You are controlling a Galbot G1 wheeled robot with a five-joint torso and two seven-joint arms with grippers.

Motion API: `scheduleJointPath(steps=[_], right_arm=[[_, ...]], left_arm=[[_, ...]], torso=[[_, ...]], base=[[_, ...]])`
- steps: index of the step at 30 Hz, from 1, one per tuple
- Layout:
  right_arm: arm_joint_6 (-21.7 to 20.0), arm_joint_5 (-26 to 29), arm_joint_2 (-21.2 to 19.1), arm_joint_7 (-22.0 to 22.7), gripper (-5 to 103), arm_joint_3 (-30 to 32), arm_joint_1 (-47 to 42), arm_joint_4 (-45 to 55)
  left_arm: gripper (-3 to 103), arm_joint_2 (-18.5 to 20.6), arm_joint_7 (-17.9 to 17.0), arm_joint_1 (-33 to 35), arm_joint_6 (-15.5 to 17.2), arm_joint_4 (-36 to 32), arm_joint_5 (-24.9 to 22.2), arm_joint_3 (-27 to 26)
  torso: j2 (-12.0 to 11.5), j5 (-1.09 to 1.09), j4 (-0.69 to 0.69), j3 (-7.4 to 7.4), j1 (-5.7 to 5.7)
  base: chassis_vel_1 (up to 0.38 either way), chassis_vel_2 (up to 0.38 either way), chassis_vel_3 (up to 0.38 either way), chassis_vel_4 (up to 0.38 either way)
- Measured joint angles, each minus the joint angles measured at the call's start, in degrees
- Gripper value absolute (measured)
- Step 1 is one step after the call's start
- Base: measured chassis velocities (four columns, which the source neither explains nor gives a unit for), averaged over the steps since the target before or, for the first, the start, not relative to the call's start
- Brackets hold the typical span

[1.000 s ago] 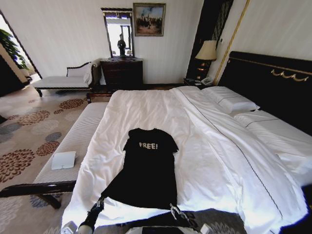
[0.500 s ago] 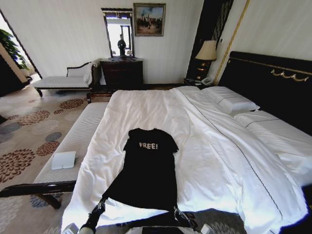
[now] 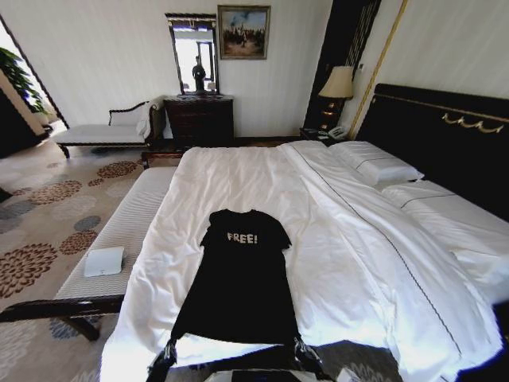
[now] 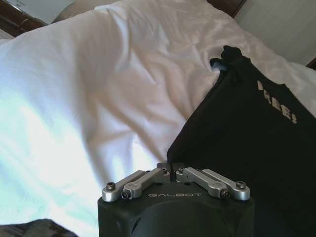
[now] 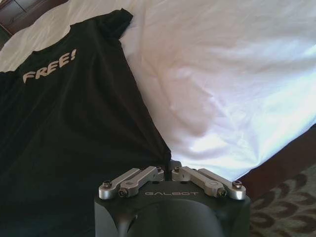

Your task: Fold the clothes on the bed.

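both claws pinching the hem corners of a floppy black tee

so the t-shirt is lying flat and face up on the bed, on the white duvet toward the foot end, collar pointing away from the robot and hem at the near edge. the white "free!" lettering sits up near the collar, and the short sleeves look partly tucked in along the sides.

handling-wise i'd say this thing is super light and totally limp. thin soft knit, no stiffness at all, so it'll drape and sag from wherever you grab it and the middle will droop if the two grip points aren't kept apart. not fragile, not slippery either, though it could drag on the duvet and pull wrinkles into it. corners of the hem look like the sensible place to take it, since that keeps the bottom edge taut.

and that's where things are. the left claw has its fingers pressed together on the hem corner on the robot's left side of the t-shirt, black fabric nipped right at the tips. the right claw is doing the same at the other hem corner, fingers closed on the cloth near the bed's edge.

materials: matte black cotton-looking fabric against glossy-ish rumpled white bedding, puffy and creased beside the t-shirt. claws are black housings with bare metal linkage bars. past the bed edge, beside the right claw, there's patterned carpet.
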Motion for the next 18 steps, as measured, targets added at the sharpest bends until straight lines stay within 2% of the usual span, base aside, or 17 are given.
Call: scheduleJointPath(steps=[2,5,8,13,18], right_arm=[[0.0,-0.9,0.3,0.6,1,0.3,-0.9,0.5],[-0.8,-1.3,0.3,1.6,1,0.4,-2.3,1.2],[-1.3,-2.1,0.2,2.4,1,0.4,-3.3,1.6],[-2.8,-6.6,0.8,4.2,1,-0.6,-5.1,1.8],[-3.6,-7.6,1.6,5.1,1,-0.3,-5.7,2.2]], left_arm=[[1,-0.2,-2.0,1.5,-1.6,0.4,1.5,0.8],[1,-0.1,-3.1,2.6,-3.1,1.1,2.4,0.8],[1,0.0,-3.7,3.1,-3.8,1.2,2.9,0.7],[1,-0.6,-5.9,6.3,-5.6,0.6,4.1,1.0],[1,-0.9,-7.2,7.7,-6.8,0.2,4.0,0.5]], torso=[[0.0,0.0,0.0,0.0,0.0],[0.0,0.0,0.0,0.0,0.0],[0.0,-0.01,0.0,0.0,0.0],[0.0,-0.01,-0.01,0.0,0.0],[0.0,0.0,-0.01,0.0,0.0]], base=[[0.0,0.0,0.0,0.0],[0.0,0.0,0.0,0.0],[0.0,0.0,0.0,0.0],[0.0,0.0,0.0,0.0],[0.0,0.0,0.0,0.0]])
